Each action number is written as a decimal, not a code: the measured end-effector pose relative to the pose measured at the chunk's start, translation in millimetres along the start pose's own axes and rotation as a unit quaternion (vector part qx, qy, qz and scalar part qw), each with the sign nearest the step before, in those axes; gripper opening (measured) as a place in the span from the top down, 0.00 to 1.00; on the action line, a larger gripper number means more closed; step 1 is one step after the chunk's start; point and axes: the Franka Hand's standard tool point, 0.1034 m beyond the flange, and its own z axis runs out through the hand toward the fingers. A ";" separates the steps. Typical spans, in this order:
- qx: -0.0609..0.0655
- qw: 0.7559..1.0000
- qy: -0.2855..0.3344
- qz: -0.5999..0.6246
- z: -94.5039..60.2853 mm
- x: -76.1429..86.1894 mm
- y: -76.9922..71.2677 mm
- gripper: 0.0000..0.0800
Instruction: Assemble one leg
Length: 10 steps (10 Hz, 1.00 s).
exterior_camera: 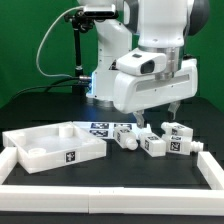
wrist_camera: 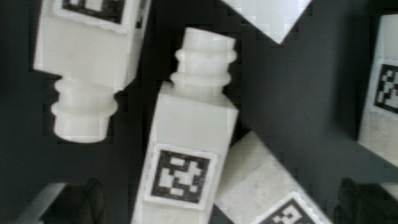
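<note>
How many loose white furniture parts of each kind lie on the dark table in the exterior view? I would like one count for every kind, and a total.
Legs: 4, as far as the exterior view lets me tell them apart
Tray-like panel: 1
Total: 5

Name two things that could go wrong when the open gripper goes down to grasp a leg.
1. The leg under the gripper lies close beside a second leg. A descending finger might hit or nudge that one.
2. The leg seems to lie at a slant between the fingers, so closing could twist it or grip it off-centre.
</note>
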 end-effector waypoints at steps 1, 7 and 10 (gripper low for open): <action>0.000 1.000 0.005 -0.003 8.1 -0.2 0.0 0.19; 0.010 1.000 -0.001 -0.023 37.5 -10.8 0.6 0.19; 0.010 1.000 -0.001 -0.022 37.9 -11.8 1.2 0.50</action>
